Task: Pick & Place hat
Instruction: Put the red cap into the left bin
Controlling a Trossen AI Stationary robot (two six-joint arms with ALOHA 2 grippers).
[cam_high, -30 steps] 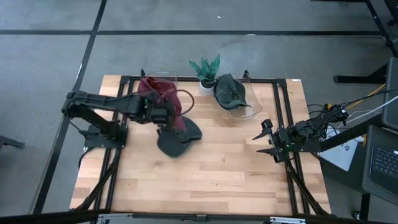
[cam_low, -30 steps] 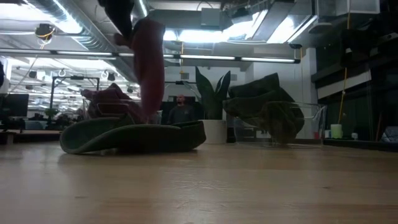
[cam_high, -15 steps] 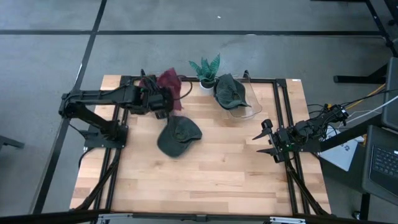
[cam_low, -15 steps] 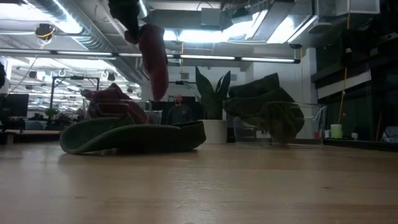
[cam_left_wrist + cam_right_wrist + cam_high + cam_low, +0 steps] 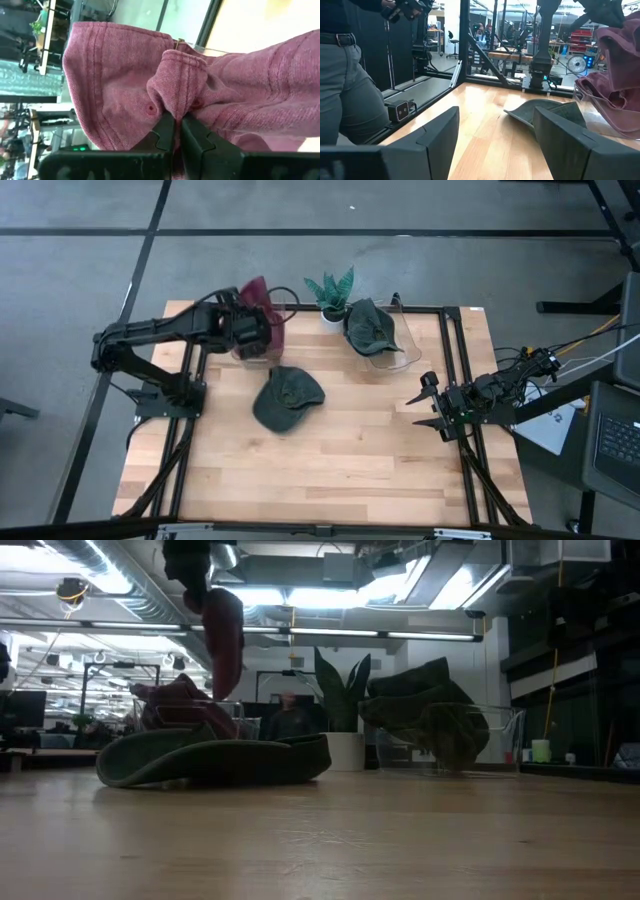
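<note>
My left gripper (image 5: 252, 330) is shut on a maroon hat (image 5: 263, 304) and holds it in the air over the clear bin (image 5: 243, 350) at the far left. In the low view the hat (image 5: 222, 640) hangs below the gripper. Another maroon hat (image 5: 178, 703) lies in that bin. A dark green hat (image 5: 287, 398) lies flat on the table's middle, brim on the wood. Another green hat (image 5: 370, 326) rests in the clear bin (image 5: 396, 356) at the far right. My right gripper (image 5: 426, 403) waits open at the right edge. My left gripper pinches a bunched fold of the maroon hat's cloth (image 5: 176, 98) between its two fingertips (image 5: 163, 131). The fingers slant downward from the table's left side. The hat (image 5: 224, 660) is lifted clear and hangs slack below the fingers, above the bin.
A potted plant (image 5: 331, 293) stands at the far edge between the two bins. A black frame (image 5: 452, 370) runs around the table. A person (image 5: 345, 75) stands beside the table in the right wrist view. Bare wood (image 5: 330, 470) fills the near half.
My left gripper has gone up and toward the far edge, a little to the left, turning as it went and staying shut. The maroon hat has come away from over the green hat and now hangs above the left bin. The green hat has stayed put.
</note>
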